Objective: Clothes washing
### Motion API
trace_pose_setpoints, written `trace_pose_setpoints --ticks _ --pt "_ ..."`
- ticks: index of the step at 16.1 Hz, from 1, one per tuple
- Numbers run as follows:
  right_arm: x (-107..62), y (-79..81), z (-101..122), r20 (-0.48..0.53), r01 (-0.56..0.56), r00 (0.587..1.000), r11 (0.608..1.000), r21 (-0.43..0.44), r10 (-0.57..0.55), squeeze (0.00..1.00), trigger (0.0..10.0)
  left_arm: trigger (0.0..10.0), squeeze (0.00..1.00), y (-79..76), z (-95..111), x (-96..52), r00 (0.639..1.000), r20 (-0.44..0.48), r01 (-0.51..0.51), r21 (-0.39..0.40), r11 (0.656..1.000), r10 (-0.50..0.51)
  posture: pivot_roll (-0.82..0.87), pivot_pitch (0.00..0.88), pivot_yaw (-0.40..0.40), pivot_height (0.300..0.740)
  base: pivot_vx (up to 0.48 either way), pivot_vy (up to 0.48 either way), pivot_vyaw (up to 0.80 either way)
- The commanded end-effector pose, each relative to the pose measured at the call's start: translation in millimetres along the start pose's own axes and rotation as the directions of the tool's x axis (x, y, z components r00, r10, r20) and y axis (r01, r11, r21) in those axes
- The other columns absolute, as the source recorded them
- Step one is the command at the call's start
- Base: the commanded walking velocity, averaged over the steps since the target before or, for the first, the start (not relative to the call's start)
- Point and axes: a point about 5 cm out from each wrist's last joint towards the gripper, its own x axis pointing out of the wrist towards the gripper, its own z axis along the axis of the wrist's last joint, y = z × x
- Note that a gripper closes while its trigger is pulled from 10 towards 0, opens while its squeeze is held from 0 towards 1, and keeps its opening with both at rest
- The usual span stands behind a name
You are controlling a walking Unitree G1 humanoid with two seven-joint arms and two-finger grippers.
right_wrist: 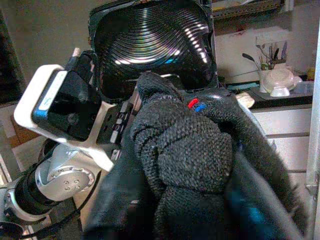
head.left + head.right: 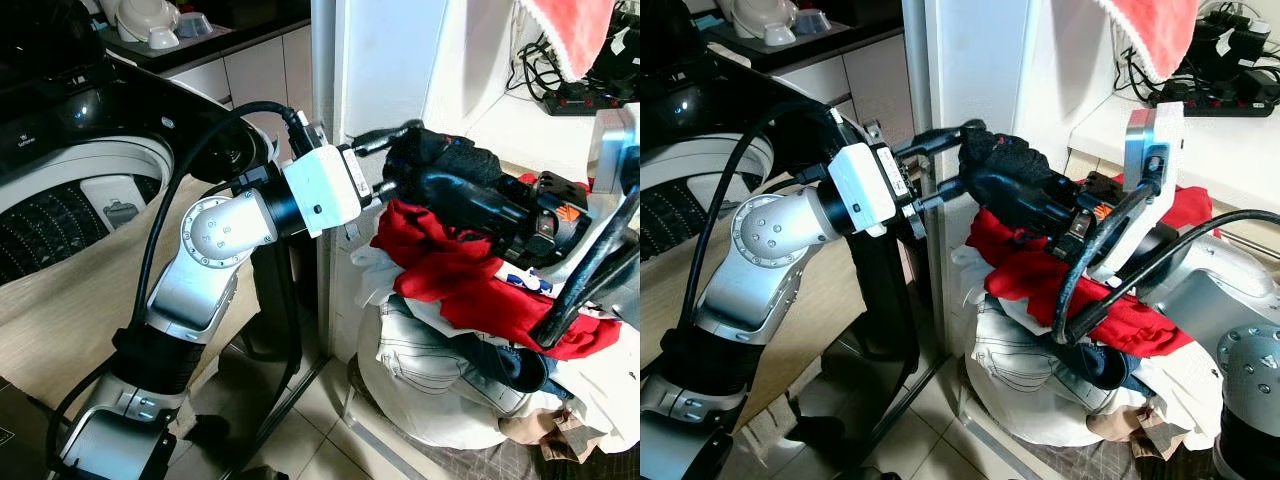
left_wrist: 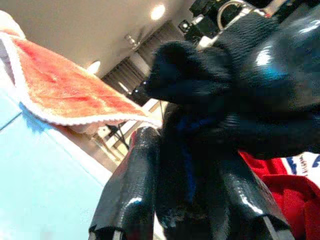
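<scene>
My left tool (image 2: 385, 160) and right tool (image 2: 1005, 190) both clench the same black knitted garment (image 2: 440, 160), held up between them just above the heap of clothes (image 2: 460, 330) beside the open washing machine (image 2: 70, 190).

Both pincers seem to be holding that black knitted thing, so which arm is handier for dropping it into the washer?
Probably the left. The washing machine stands open on the robot's left, nearest the left pincer. Both pincers grip the black garment; the right pincer would have to reach across.
</scene>
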Motion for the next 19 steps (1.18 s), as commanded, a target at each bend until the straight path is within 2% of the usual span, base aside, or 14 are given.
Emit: trace_pose_setpoints --ticks 1,4,6,7,8,10,11,12,14,15,16,17,18,19 --pt "0.9 -1.6 -2 -0.024 0.013 1.0 1.0 0.002 -0.013 1.0 10.0 0.0 0.0 10.4 3 -1.7 0.999 0.004 -0.045 0.019 0.999 0.045 -0.18 0.0 0.049 0.74 0.0 0.0 0.0" --pt "1.0 -4.6 -1 -0.016 0.035 0.999 0.999 0.008 -0.034 1.0 10.0 0.0 0.0 15.8 -1 -4.7 0.997 -0.017 -0.073 0.029 0.997 0.074 -0.17 0.0 0.05 0.74 0.0 0.0 0.0" --pt "-1.7 -9.2 -1 -0.034 0.092 0.995 0.995 -0.024 -0.093 1.0 10.0 0.0 0.0 26.8 -6 -11.5 0.991 -0.058 -0.12 0.057 0.991 0.123 -0.17 0.0 0.051 0.74 0.0 0.0 0.0" --pt "-2.0 -9.4 -1 -0.037 0.094 0.995 0.995 -0.029 -0.095 0.0 10.0 0.0 0.0 34.1 -11 -16.8 0.983 -0.1 -0.148 0.087 0.985 0.157 -0.17 0.0 0.053 0.74 0.0 0.0 0.0" --pt "-2.5 -8.6 0 -0.039 0.086 0.995 0.996 -0.03 -0.087 0.0 10.0 0.0 0.0 45.8 -19 -25.4 0.961 -0.17 -0.196 0.131 0.972 0.217 -0.17 0.0 0.054 0.74 0.0 0.0 0.0" --pt "-0.4 -4.2 -1 -0.032 0.061 0.998 0.998 -0.035 -0.062 0.0 10.0 0.0 0.0 78.6 -34 -52.2 0.871 -0.301 -0.334 0.218 0.917 0.388 -0.16 0.0 0.053 0.74 0.0 0.0 0.0" --pt "1.9 -2.8 -1 -0.023 0.056 0.998 0.998 -0.038 -0.056 0.0 10.0 0.0 0.0 86.8 -38 -62.2 0.838 -0.352 -0.339 0.262 0.903 0.417 -0.16 0.0 0.054 0.74 0.0 0.0 0.0" --pt "5.7 -1.8 -3 -0.02 0.056 0.998 0.998 -0.043 -0.057 0.0 10.0 0.0 0.0 98.5 -47 -77.8 0.757 -0.421 -0.385 0.33 0.862 0.5 -0.16 0.0 0.056 0.74 0.0 0.0 0.0" --pt "12.0 1.5 -5 -0.016 0.045 0.999 0.998 -0.045 -0.046 0.0 10.0 0.0 0.0 118.5 -57 -109.2 0.586 -0.497 -0.456 0.451 0.767 0.64 -0.15 0.0 0.058 0.74 0.0 0.0 0.0" --pt "15.7 4.1 -6 -0.01 0.035 0.999 0.998 -0.043 -0.035 0.0 10.0 0.0 0.0 125.1 -62 -125.7 0.507 -0.536 -0.449 0.505 0.737 0.676 -0.15 0.0 0.057 0.74 0.0 0.0 0.0" --pt "18.3 5.5 -7 -0.009 0.03 0.999 0.999 -0.045 -0.031 0.0 10.0 0.0 0.0 128.1 -67 -137.8 0.446 -0.575 -0.441 0.525 0.728 0.686 -0.15 0.0 0.057 0.74 0.0 0.0 0.0" --pt "23.3 7.2 -8 -0.01 0.028 1.0 0.998 -0.049 -0.029 0.0 10.0 0.0 0.0 134.2 -73 -161.2 0.324 -0.622 -0.43 0.574 0.697 0.712 -0.15 0.0 0.061 0.74 0.0 0.0 0.0" --pt "29.8 7.7 -12 -0.031 0.042 0.999 0.998 -0.047 -0.043 0.0 10.0 0.0 0.0 139.5 -80 -193.8 0.155 -0.666 -0.427 0.621 0.658 0.729 -0.15 0.0 0.062 0.74 0.0 0.0 0.0" --pt "34.3 7.7 -17 -0.067 0.059 0.996 0.997 -0.051 -0.062 0.0 10.0 10.0 0.0 137.9 -87 -214.8 0.049 -0.713 -0.421 0.62 0.662 0.7 -0.15 0.0 0.062 0.74 0.0 0.0 0.0"
